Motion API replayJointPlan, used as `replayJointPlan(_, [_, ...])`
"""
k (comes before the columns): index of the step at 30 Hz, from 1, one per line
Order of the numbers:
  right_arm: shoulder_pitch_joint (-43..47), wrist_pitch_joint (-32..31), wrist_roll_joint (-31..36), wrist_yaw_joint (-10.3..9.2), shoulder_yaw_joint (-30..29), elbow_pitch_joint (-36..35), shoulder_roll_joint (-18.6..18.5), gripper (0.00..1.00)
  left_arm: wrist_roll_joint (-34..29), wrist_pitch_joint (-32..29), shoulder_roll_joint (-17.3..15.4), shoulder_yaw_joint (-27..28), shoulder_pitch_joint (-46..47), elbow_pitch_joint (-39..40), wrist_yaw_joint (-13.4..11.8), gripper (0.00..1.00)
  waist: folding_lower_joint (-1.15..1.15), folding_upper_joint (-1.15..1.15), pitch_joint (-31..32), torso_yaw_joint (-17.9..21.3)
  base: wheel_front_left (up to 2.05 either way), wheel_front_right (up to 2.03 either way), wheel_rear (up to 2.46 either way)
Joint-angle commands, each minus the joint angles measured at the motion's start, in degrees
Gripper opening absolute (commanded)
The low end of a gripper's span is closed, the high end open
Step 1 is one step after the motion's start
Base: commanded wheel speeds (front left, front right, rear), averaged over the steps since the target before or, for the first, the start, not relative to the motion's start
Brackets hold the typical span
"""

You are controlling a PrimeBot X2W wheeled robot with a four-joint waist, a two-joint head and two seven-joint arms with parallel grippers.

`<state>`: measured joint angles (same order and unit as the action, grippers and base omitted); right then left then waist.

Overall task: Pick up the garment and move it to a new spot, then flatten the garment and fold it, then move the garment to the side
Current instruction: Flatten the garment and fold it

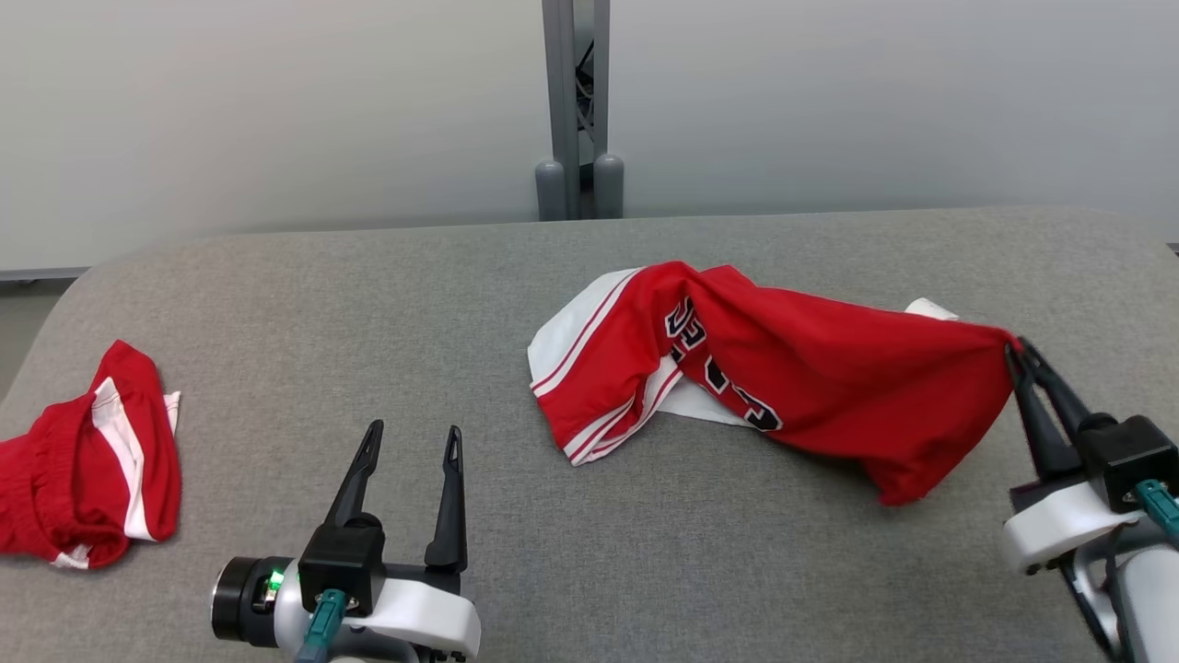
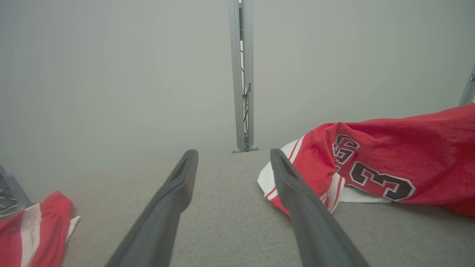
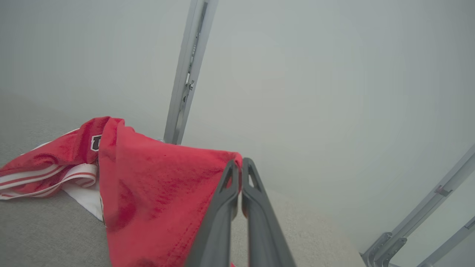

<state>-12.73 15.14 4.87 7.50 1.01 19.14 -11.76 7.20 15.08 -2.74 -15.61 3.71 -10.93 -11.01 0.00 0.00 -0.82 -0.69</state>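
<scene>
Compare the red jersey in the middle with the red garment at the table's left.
The jersey is pinched at a corner by the right gripper, jaws shut, and partly lifted; the left garment lies untouched. The jersey shows black numerals; the left garment shows none. The jersey spreads wider than the left garment. Both are red with white trim.
</scene>
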Motion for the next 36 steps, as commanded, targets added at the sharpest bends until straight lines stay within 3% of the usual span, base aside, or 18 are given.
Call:
replayJointPlan(1, [-0.36,0.09,1.54,-0.02,0.19,-1.4,-1.42,0.0,0.58,0.05,-0.26,-0.02,-0.22,0.16,-0.32,1.0,0.0,0.0,0.4,0.44,0.0,0.0,0.0])
replayJointPlan(10, [-2.08,0.09,9.28,-0.03,0.41,-12.71,-8.41,0.0,1.38,0.05,-0.26,-0.08,0.43,0.47,-1.16,1.0,0.0,0.0,0.45,2.2,0.0,0.0,0.0])
replayJointPlan(13, [1.58,0.09,10.09,-0.03,4.11,-14.23,-11.2,0.0,1.94,0.05,-0.26,-0.63,0.86,0.6,-1.39,1.0,0.0,0.0,0.36,2.49,0.0,0.0,0.0])
replayJointPlan(30, [16.07,0.1,-0.21,-0.03,14.46,0.68,-13.26,0.0,2.05,0.05,-0.24,-0.14,1.11,0.19,-1.2,1.0,0.0,0.0,-0.27,3.77,0.0,0.0,0.0])
replayJointPlan(36, [16.61,0.1,-8.89,-0.03,25.8,4.06,-14.6,0.0,1.83,0.05,-0.25,-0.2,1.22,-0.25,-0.86,1.0,0.0,0.0,-0.44,4.4,0.0,0.0,0.0])
